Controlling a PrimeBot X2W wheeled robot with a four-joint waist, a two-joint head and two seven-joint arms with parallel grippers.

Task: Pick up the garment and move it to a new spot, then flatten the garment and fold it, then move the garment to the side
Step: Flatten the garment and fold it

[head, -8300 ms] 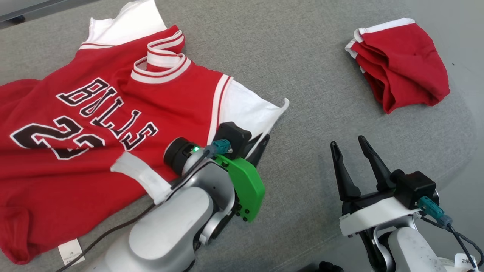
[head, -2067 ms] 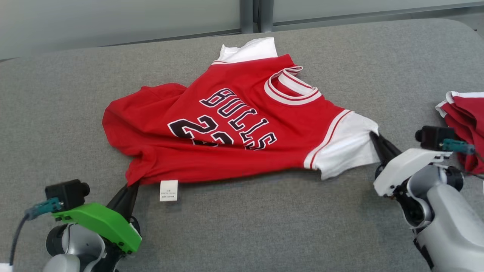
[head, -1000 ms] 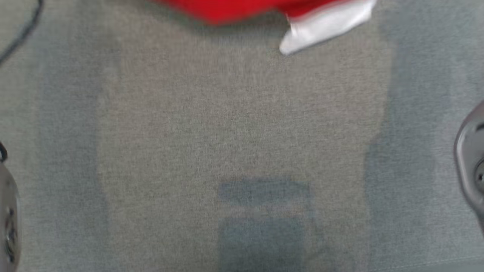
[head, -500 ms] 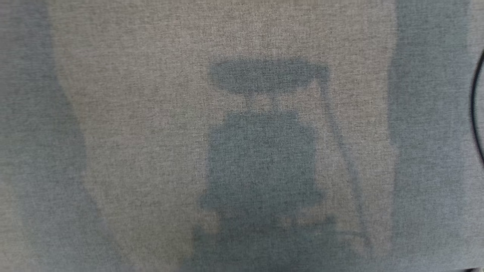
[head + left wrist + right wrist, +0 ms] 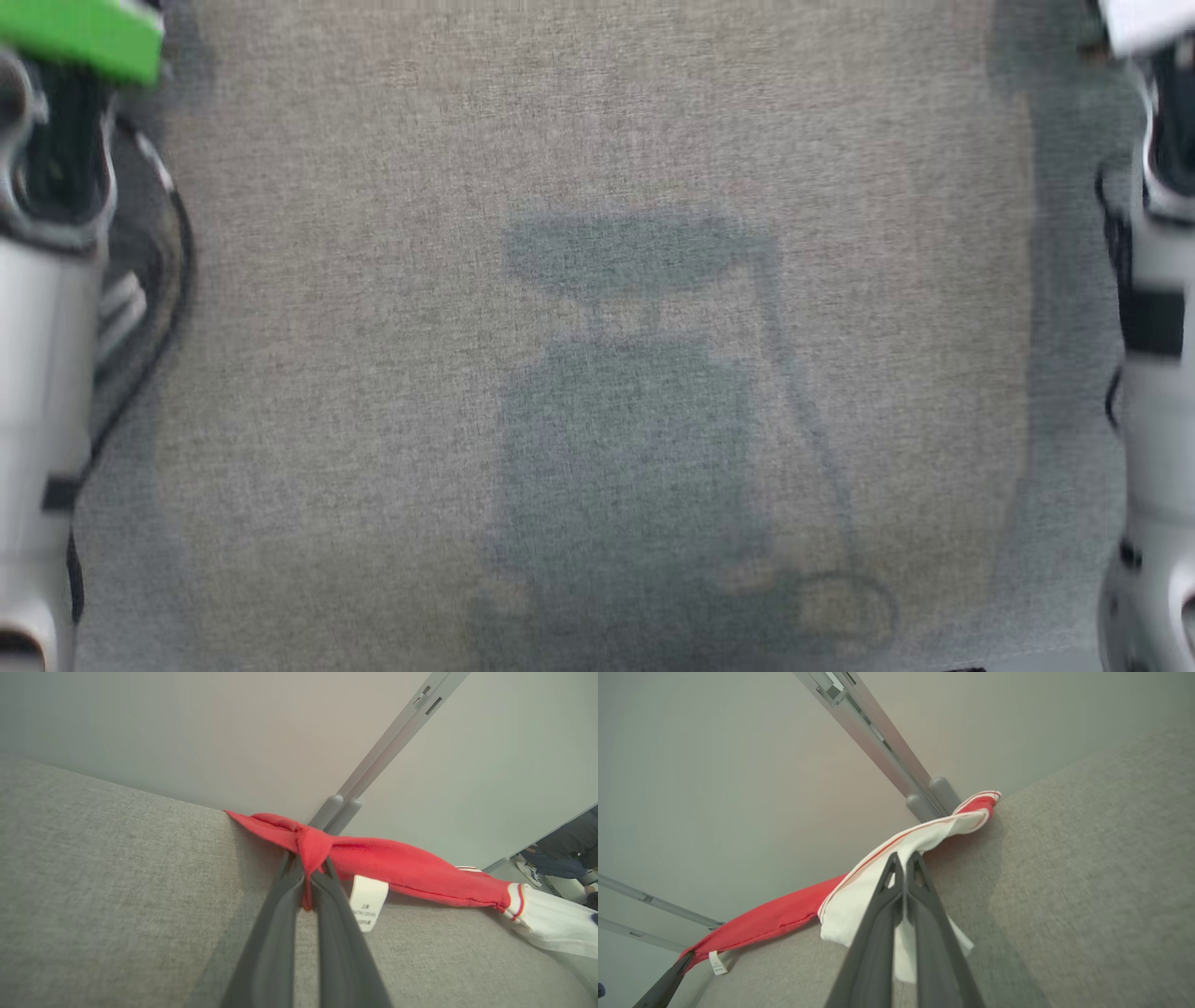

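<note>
Garment [image 5: 397, 863], flat on the worktop [image 5: 597, 140] two seconds ago, now hangs strung toward 4 o'clock from the left claw [image 5: 306, 877] pinching its red hem [image 5: 310, 847], right claw [image 5: 903, 868] clamped on the white sleeve [image 5: 859, 896], so the carry to a new spot looks underway

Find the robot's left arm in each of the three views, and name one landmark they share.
Head view: left forearm down the left edge, green mount at the top left corner.
Left wrist view: left hand rises from bottom centre, shut on the red jersey hem.
Right wrist view: its fingers at the bottom left corner, beside the white label.
Shared landmark: the grey padded surface.
</note>
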